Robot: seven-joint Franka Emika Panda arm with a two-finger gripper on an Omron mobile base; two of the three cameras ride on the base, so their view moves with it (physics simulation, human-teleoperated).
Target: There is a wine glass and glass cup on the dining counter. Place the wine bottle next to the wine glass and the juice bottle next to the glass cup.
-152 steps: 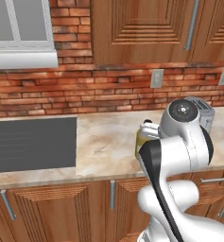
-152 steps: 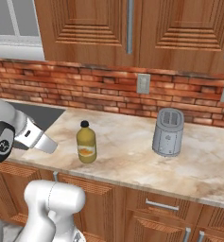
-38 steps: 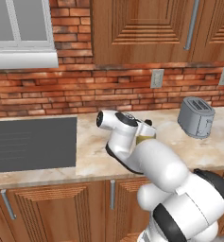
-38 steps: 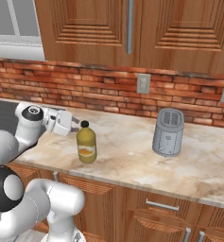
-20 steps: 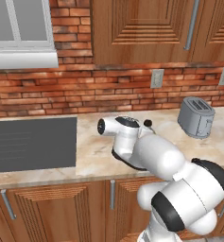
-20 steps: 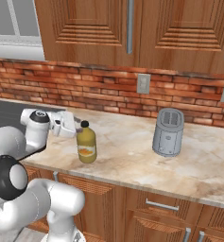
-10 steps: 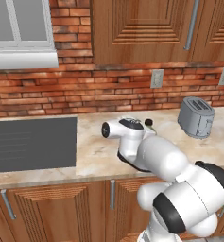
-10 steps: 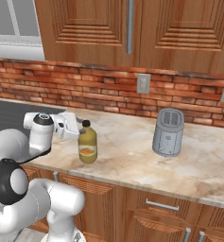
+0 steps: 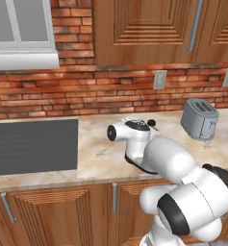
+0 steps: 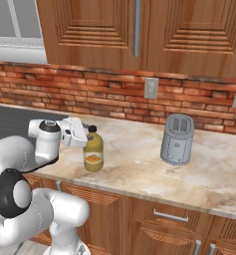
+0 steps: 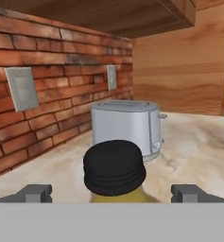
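End effector (image 11: 111, 193) jaws wide apart, one fingertip (image 11: 34, 193) each side of the juice bottle (image 10: 93, 149) neck, not clamped on it. Black cap (image 11: 114, 166) sits centred between the tips in the hand view. Bottle stands upright on the marbled tabletop (image 10: 139, 164) near its front edge, below the brick wall (image 10: 114, 97). In the right base view the end effector (image 10: 79, 133) is level with the bottle's neck, coming in from its left. Grey toaster (image 10: 177, 139) stands well apart to the bottle's right. Dark cooktop (image 9: 31, 144) on the left of the tabletop in the left base view.
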